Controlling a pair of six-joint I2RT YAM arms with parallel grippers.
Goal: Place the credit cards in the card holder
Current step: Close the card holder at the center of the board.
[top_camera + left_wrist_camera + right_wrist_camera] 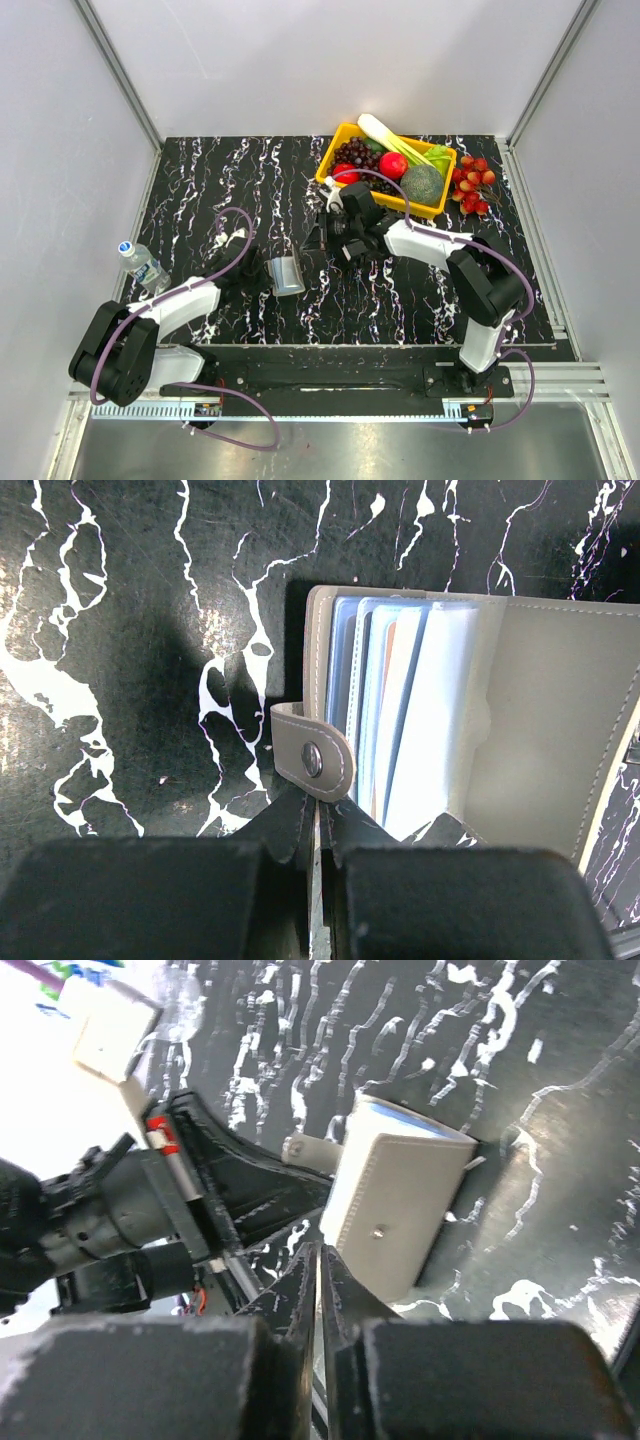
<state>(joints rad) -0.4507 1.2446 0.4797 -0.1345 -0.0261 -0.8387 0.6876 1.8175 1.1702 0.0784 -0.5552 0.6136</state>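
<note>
The card holder (pixel 545 730) stood open on edge, sleeves (pixel 440 710) fanned away from the left gripper (pixel 320 830) clamping its cover; the right gripper (pixel 318 1300) looked closed, contents indistinct.

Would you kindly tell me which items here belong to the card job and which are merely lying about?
Job: card holder, orange card in its sleeves.
Lying about: water bottle, yellow basket of produce, red fruit cluster.
</note>
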